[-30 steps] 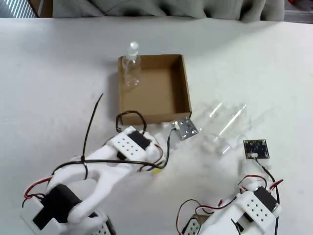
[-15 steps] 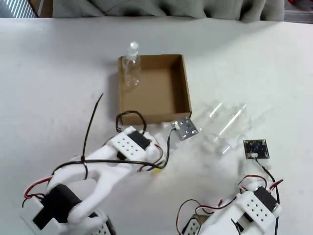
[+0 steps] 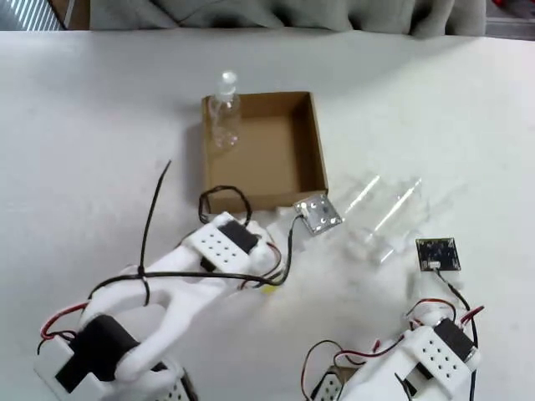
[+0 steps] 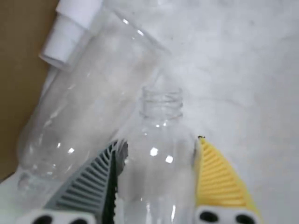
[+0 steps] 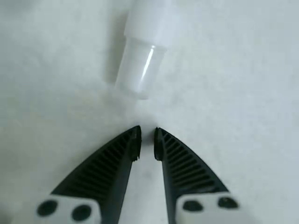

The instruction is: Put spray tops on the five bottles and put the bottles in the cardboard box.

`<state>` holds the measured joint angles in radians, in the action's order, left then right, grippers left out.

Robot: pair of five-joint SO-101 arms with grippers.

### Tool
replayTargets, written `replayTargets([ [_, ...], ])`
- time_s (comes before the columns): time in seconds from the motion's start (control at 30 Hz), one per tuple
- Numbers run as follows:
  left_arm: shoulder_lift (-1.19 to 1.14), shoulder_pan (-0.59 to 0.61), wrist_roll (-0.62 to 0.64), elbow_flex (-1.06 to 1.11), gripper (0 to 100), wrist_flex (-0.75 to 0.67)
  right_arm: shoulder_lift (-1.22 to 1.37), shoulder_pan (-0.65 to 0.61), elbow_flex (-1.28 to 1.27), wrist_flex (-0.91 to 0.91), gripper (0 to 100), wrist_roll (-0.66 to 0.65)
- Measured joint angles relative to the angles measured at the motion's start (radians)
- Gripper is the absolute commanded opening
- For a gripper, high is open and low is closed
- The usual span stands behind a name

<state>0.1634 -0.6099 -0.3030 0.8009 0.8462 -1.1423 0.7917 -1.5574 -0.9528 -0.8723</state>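
Note:
My left gripper (image 4: 160,147) is shut on a clear bottle (image 4: 161,116) whose threaded neck is bare, one grey and one yellow finger on its sides. Beside it lies a second clear bottle (image 4: 84,112) with a white spray top (image 4: 70,25), against the cardboard box wall (image 4: 14,70). From above, the open cardboard box (image 3: 305,142) holds one capped bottle (image 3: 224,113) in its far left corner. My right gripper (image 5: 145,137) is shut on nothing, just short of a white spray top (image 5: 142,56) lying on the table.
Several clear bottle and spray-tube pieces (image 3: 380,213) lie on the white table to the right of the box. The left arm (image 3: 221,251) sits just in front of the box; the right arm (image 3: 435,351) is at the near right edge.
The left arm has shifted slightly toward the box, its cable swinging with it. The right arm has kept still.

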Motion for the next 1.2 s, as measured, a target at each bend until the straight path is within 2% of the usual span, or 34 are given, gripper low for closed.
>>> replayTargets([
  [0.33, 0.000, 0.002, 0.021, 0.000, 2, 0.000, 0.000, 0.000, 0.000, 0.000, 4.7, 0.000],
  [0.47, 0.028, 0.052, 0.025, 0.000, 2, 0.002, 0.000, 0.000, 0.000, 0.000, 4.7, 0.000],
  [0.7, 0.342, 0.173, 0.025, 0.012, 2, 0.083, 0.000, 0.000, 0.000, 0.000, 4.7, 0.000],
  [0.9, 0.644, 0.230, 0.025, 0.081, 2, 0.216, 0.000, 0.000, 0.000, 0.000, 4.7, 0.000],
  [1.2, 0.967, 0.334, 0.028, 0.107, 2, 0.404, 0.000, 0.000, 0.000, 0.000, 4.7, 0.000],
])
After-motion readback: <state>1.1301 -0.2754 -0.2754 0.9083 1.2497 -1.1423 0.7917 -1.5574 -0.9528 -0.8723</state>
